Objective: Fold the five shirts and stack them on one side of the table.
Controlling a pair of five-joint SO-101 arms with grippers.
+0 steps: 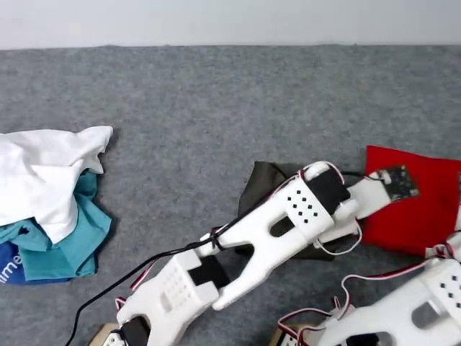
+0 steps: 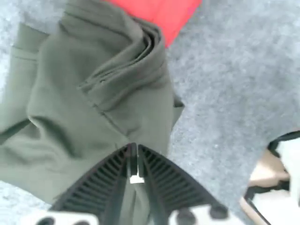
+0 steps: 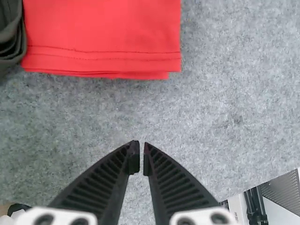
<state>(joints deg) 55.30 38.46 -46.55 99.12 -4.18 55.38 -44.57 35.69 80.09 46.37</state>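
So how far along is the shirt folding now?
Done: the red shirt lies folded flat. In hand: the left fingers appear to pinch the partly folded olive shirt. Left: the white shirt, teal shirt and blue shirt sit heaped, unfolded.

We see a grey felt-covered table (image 1: 216, 94) spreading wide, its coarse nap flecked light and dark. Along its far edge we meet a plain pale wall (image 1: 230, 21). The light falls soft and even over both.

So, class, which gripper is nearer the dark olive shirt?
Left. The left gripper is directly over the olive shirt; the right gripper is over bare grey table beside the folded red shirt.
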